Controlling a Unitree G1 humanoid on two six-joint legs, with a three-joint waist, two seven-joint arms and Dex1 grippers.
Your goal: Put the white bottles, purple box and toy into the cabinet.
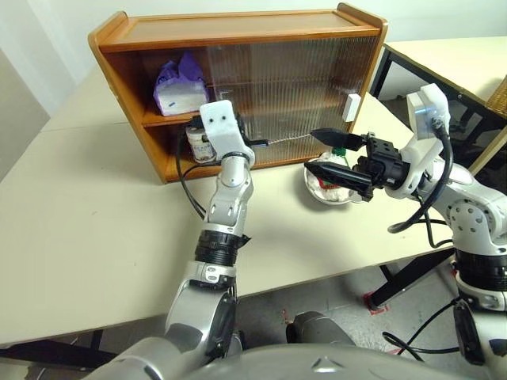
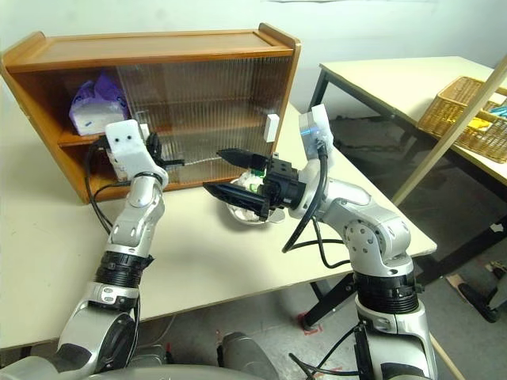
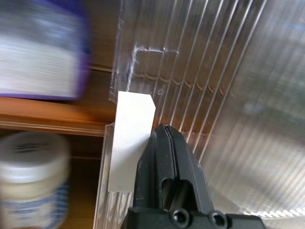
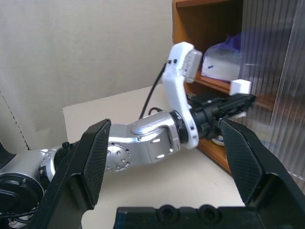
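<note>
The brown cabinet (image 1: 238, 32) stands on the table with its left side open. The purple box (image 1: 181, 85) lies on the upper shelf, and one white bottle (image 1: 200, 142) stands on the lower shelf. My left gripper (image 3: 164, 130) is shut with nothing in it. Its tips rest against the edge of the white handle (image 3: 131, 138) of a ribbed sliding door (image 1: 301, 87). My right gripper (image 1: 321, 156) is open and hovers just above the metal bowl (image 1: 317, 195). The toy (image 1: 339, 188) lies in that bowl, partly hidden by the lower finger.
A second white handle (image 1: 352, 107) sits at the cabinet's right end. To the right, another table carries a wicker basket (image 2: 467, 111), and a slanted wooden pole (image 2: 444, 134) stands in front of it. Bare tabletop (image 1: 95, 222) stretches left of my left arm.
</note>
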